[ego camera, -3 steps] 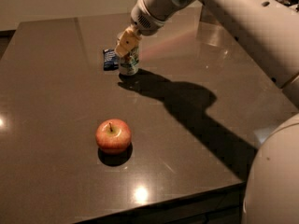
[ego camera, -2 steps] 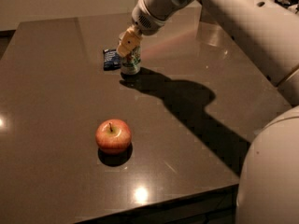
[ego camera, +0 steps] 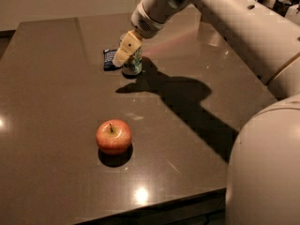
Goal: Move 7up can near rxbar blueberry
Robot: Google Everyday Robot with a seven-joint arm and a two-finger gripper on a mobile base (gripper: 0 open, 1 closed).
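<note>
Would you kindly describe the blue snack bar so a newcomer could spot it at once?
On the dark table, look to the far side where the gripper is at the 7up can. The rxbar blueberry lies just left of the can: flat and dark blue, unlike the upright can.

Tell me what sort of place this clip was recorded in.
Likely an indoor break room or lab: a dark glossy table bearing an apple, a 7up can and an rxbar blueberry, with a pale wall behind. The gripper is at the can.
</note>
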